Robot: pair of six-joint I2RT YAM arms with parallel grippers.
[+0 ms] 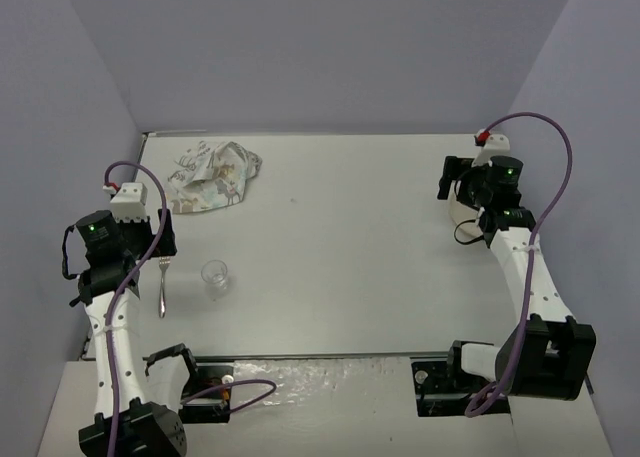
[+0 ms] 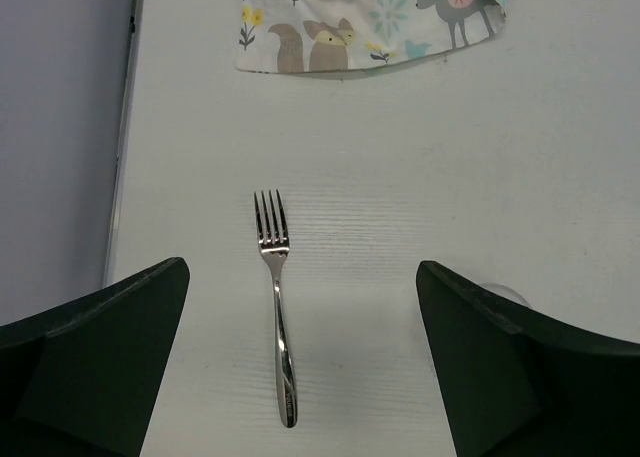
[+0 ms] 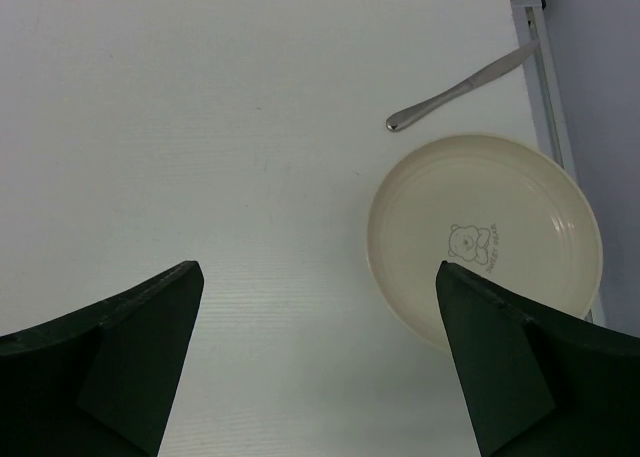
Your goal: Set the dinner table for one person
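Observation:
The dinner table (image 1: 350, 227) is a plain off-white top. A silver fork (image 1: 162, 287) lies near its left edge, tines pointing away. My left gripper (image 1: 158, 242) hovers open and empty above it. In the left wrist view the fork (image 2: 277, 307) lies between the open fingers of that gripper (image 2: 302, 272), nearer the left one. A clear glass (image 1: 215, 275) stands just right of the fork. My right gripper (image 1: 448, 182) is open and empty at the far right. In the right wrist view, a cream plate (image 3: 485, 237) with a bear print and a knife (image 3: 460, 87) lie to the right of that gripper (image 3: 318, 269).
A crumpled white cloth with an animal print (image 1: 213, 177) lies at the back left and also shows in the left wrist view (image 2: 370, 22). Metal edge rails run along the left side (image 2: 125, 127) and the right side (image 3: 545, 97). Grey walls enclose the table.

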